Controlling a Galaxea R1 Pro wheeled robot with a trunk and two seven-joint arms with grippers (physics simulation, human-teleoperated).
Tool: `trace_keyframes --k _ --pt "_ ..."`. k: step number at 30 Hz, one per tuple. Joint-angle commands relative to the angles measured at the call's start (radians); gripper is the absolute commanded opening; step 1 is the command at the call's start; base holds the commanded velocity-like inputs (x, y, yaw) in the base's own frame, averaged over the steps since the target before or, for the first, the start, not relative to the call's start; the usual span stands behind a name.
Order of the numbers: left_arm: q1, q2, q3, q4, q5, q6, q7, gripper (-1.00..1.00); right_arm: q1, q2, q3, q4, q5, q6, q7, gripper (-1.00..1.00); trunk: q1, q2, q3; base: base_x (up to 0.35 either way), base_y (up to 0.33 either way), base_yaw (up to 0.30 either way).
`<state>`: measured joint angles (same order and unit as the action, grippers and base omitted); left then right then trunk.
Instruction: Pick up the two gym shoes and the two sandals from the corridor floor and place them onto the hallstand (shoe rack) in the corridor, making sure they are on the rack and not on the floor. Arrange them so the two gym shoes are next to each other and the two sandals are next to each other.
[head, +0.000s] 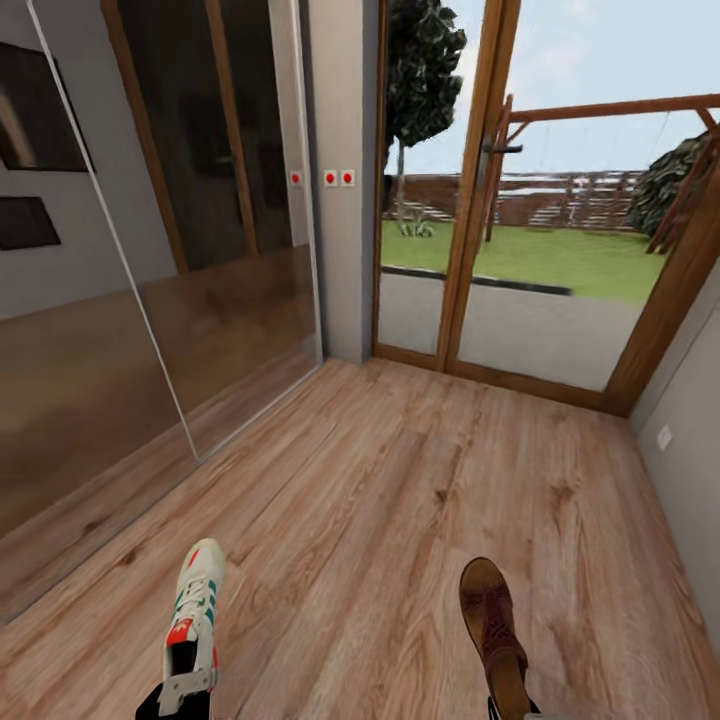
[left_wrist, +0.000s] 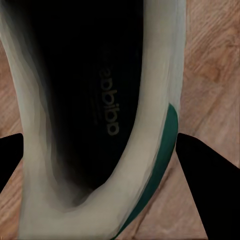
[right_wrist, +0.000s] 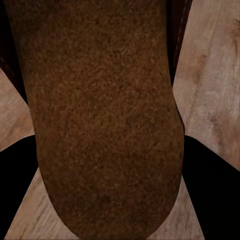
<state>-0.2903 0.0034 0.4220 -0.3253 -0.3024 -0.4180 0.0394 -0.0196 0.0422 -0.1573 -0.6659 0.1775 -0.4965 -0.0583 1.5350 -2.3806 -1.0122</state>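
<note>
Home corridor: plank floor (head: 400, 500), glazed garden door (head: 500, 200)

Open corridor floor (head: 400, 500) ahead

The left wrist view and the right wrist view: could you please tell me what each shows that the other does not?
Left wrist alone: the white lace-up gym shoe with green stripe, its dark inside printed with lettering. Right wrist alone: the dark brown leather sandal, its grainy tan footbed. Both: light brown wood-plank floor and black end-effector fingers either side of the footwear.
</note>
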Motion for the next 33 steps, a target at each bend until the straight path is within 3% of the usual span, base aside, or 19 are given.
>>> trace_keyframes --k 1,33 --pt "-0.001 0.0 0.005 0.002 -0.01 -0.004 0.004 -1.0 0.0 0.001 -0.004 0.0 0.011 -0.002 -0.005 -1.0 0.0 0.0 -0.001 0.003 0.0 0.279" --pt "-0.001 -0.001 0.006 0.002 -0.009 -0.005 0.004 -1.0 0.0 0.001 -0.001 -0.001 0.011 -0.005 -0.005 -1.0 0.0 0.0 -0.001 0.0 0.0 0.279"
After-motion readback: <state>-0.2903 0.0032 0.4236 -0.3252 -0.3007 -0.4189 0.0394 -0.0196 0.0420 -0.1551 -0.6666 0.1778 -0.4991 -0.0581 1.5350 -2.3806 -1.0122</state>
